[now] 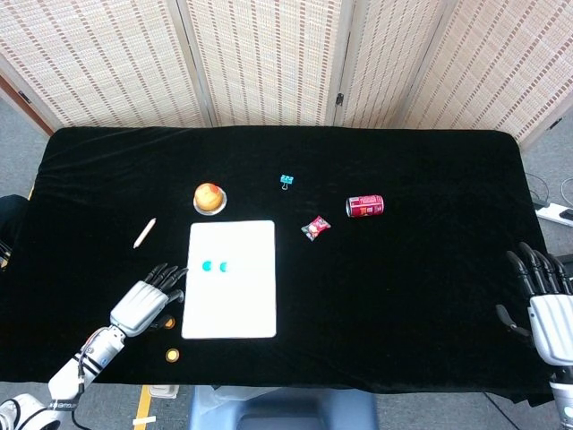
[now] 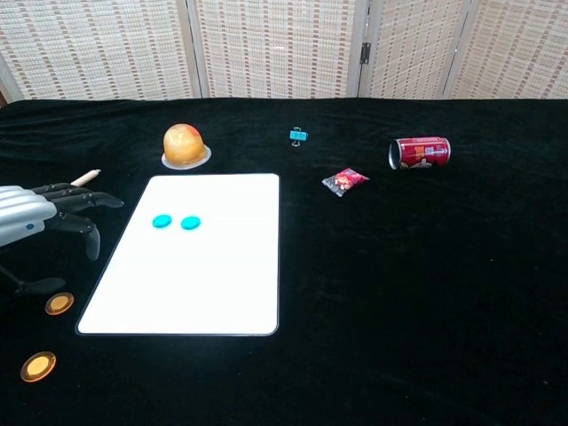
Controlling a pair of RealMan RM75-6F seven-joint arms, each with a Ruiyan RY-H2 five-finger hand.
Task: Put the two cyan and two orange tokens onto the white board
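Observation:
Two cyan tokens [image 1: 215, 266] [image 2: 175, 222] lie side by side on the upper left part of the white board [image 1: 237, 300] [image 2: 204, 275]. Left of the board on the black cloth lie two orange tokens: one [image 2: 59, 303] [image 1: 168, 323] just under my left hand, the other [image 2: 38, 366] [image 1: 172, 356] nearer the front edge. My left hand [image 1: 145, 301] [image 2: 40, 222] hovers open beside the board's left edge, above the farther orange token, holding nothing. My right hand [image 1: 541, 300] stands open at the table's far right edge, holding nothing.
An apple on a small saucer [image 1: 209, 197] [image 2: 185, 145] sits just behind the board. A pencil-like stick [image 1: 144, 233] lies to the left. A blue binder clip [image 1: 286, 181], a snack packet [image 1: 315, 227] and a red can [image 1: 364, 206] lie behind and right of the board.

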